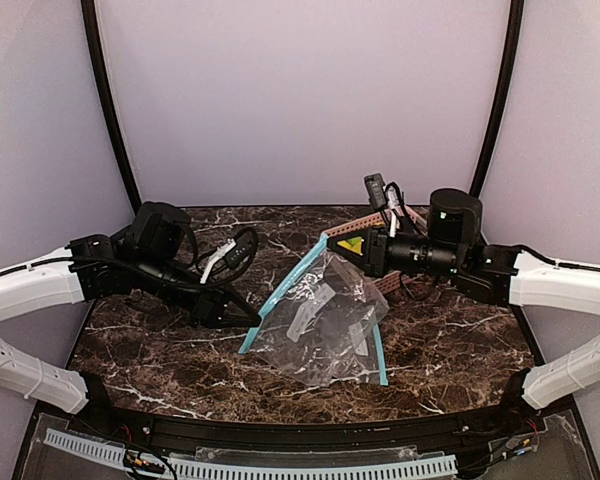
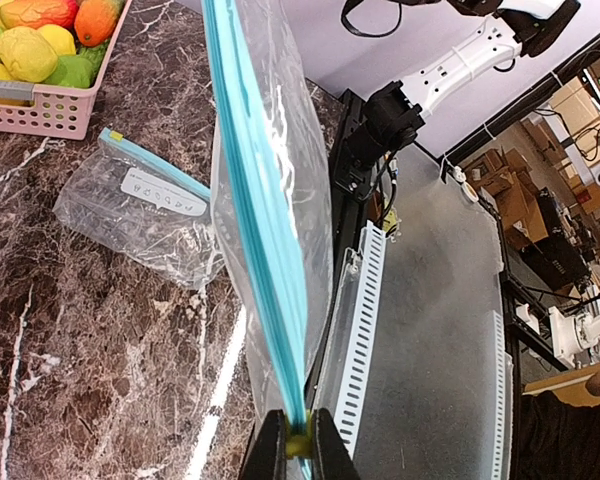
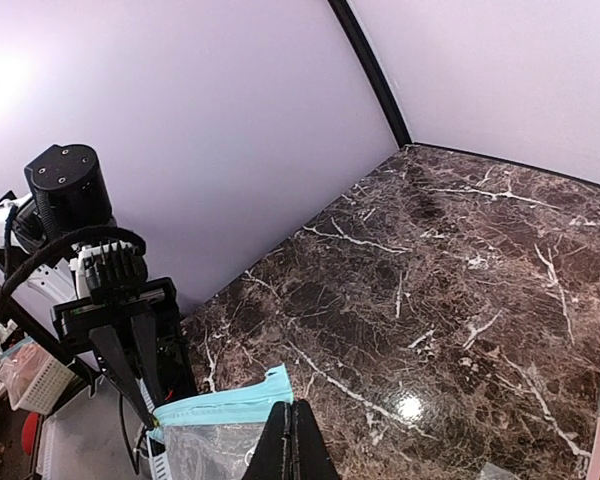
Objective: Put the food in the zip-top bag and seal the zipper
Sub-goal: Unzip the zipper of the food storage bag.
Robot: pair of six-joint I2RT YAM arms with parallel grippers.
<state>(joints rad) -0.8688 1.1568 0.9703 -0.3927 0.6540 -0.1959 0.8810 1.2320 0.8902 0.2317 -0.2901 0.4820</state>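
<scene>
From my station, the dark marble table point(image 1: 460, 340) filled most of the top view. The left arm point(image 1: 40, 285) reached in from one side and the right arm point(image 1: 560, 280) from the other.

Between them I saw the zip-top bag point(image 1: 325, 310), a clear bag held up on edge. Its blue zipper point(image 1: 285, 290) ran in a straight line from the left gripper point(image 1: 252, 322), low and near me, up to the right gripper point(image 1: 327, 240) farther back.

A second bag point(image 2: 140, 215) lay flat on the table beside the held one. It was clear too, with its own blue strip and a white label point(image 2: 160, 193).

The pink lattice basket point(image 2: 50, 115) stood at the far side of the table, behind the right arm. The food point(image 2: 25, 50) sat inside it, close behind the held bag. I could see glossy yellow, green and orange-red pieces piled together.

In the left wrist view, the left gripper's fingers point(image 2: 270, 450) were closed nearly all the way. They pinched the near end of the zipper, with a small yellow-green tab caught between them, and the bag rose away from them in an upright sheet.

In the right wrist view, the right gripper's fingers point(image 3: 285, 440) were pressed tight together, and the far end of the blue zipper met their tips. With the strip drawn straight between the two grippers, I read that as a pinch on the bag's corner.
</scene>
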